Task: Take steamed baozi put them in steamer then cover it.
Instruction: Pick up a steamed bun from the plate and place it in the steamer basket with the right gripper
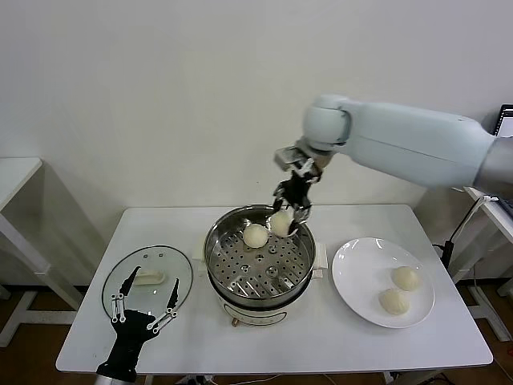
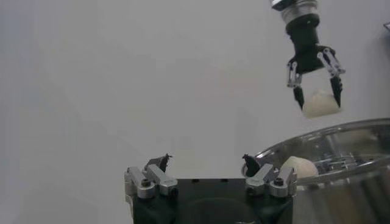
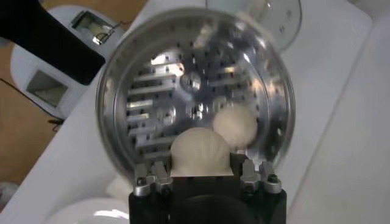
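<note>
My right gripper (image 1: 289,210) is shut on a cream-white baozi (image 1: 281,222) and holds it above the far rim of the steel steamer (image 1: 258,290). This bun fills the jaws in the right wrist view (image 3: 201,152) and also shows in the left wrist view (image 2: 320,103). One baozi (image 1: 255,235) lies on the perforated tray at the far side. Two more baozi (image 1: 405,278) (image 1: 393,301) lie on the white plate (image 1: 353,269) to the right. The glass cover (image 1: 180,269) lies flat at the left. My left gripper (image 1: 147,301) is open over its near edge.
The steamer stands at the middle of the white table (image 1: 321,341), between cover and plate. A second white table (image 1: 12,172) stands far left. The wall runs behind the table.
</note>
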Robot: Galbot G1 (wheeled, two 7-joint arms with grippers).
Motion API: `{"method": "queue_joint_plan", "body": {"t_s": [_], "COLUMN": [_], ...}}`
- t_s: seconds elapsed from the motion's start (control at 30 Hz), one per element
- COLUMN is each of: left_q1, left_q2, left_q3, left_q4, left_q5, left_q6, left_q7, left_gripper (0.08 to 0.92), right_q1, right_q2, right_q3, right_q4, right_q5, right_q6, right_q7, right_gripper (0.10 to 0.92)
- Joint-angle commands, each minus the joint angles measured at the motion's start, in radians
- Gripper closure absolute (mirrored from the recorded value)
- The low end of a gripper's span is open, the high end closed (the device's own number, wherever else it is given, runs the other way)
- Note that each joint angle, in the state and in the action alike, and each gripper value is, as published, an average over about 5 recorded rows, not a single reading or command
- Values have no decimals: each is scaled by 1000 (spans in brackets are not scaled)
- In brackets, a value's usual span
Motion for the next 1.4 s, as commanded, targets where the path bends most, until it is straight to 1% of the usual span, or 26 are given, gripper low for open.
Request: {"method": "queue_joint_plan", "body": {"t_s": [0.03,0.37,1.0,1.13,1.3,1.4], "left_q1": [-10,-6,-1,-1,1,1], "left_q2": [1,2,1,1,1,0], "left_q3": [2,-9,-22,-23,-28,-29], "left_q4": [7,0,0,-1,-2,-2], "left_q5": [-1,-2,-3,-4,-5,-5], "left_q6": [6,9,5,5,4,4], "left_q7": [-4,-10,-13,-14,-14,-14], "left_gripper": [177,177,177,177,177,177], "right_q1": [12,-68,-151,-159,-152,-126], "right_q2": [141,203,238,239,211,160], "right_q3": [-69,-86,-71,-69,-53,-29], "right_q4": [39,6,-46,-47,-18,34], "right_q5": [84,64,28,19,10,-4], "right_q6": [-66,-116,-117,-115,-116,-115], "right_q7": [113,192,211,211,206,195], "right_gripper": [375,389,384,341,227,206]}}
